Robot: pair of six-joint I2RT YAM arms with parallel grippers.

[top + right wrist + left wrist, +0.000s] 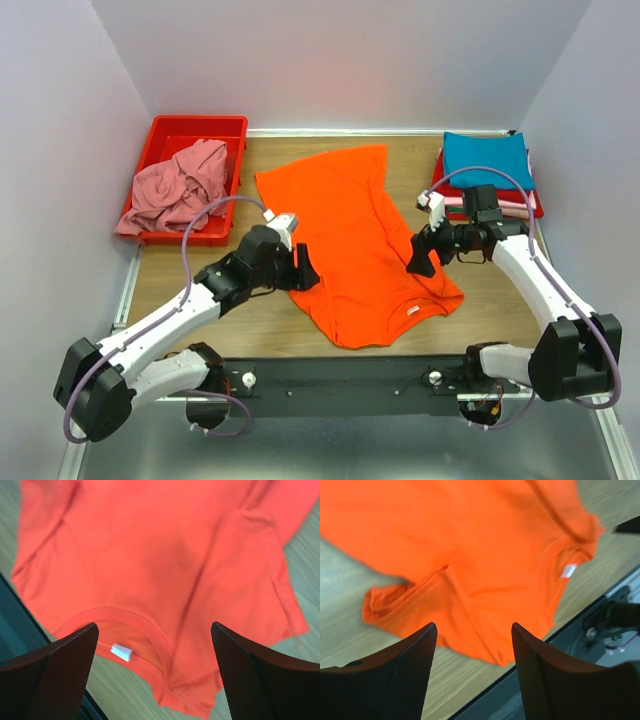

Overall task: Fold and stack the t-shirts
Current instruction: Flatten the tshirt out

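Observation:
A bright orange t-shirt (358, 240) lies spread on the wooden table, collar and white label toward the near edge. My left gripper (300, 268) hovers open at its left side, above the sleeve (395, 605), with nothing between the fingers. My right gripper (424, 255) hovers open at the shirt's right edge, above the collar and label (121, 652), empty. A dusty pink t-shirt (178, 188) is crumpled in the red bin (200, 130) at the back left. A teal blue t-shirt (487, 160) lies folded on top of a stack at the back right, over pink and red layers (535, 207).
White walls close in the table on three sides. A black rail (350, 380) with the arm bases runs along the near edge. Bare wood (180, 280) shows left of the orange shirt and between it and the stack.

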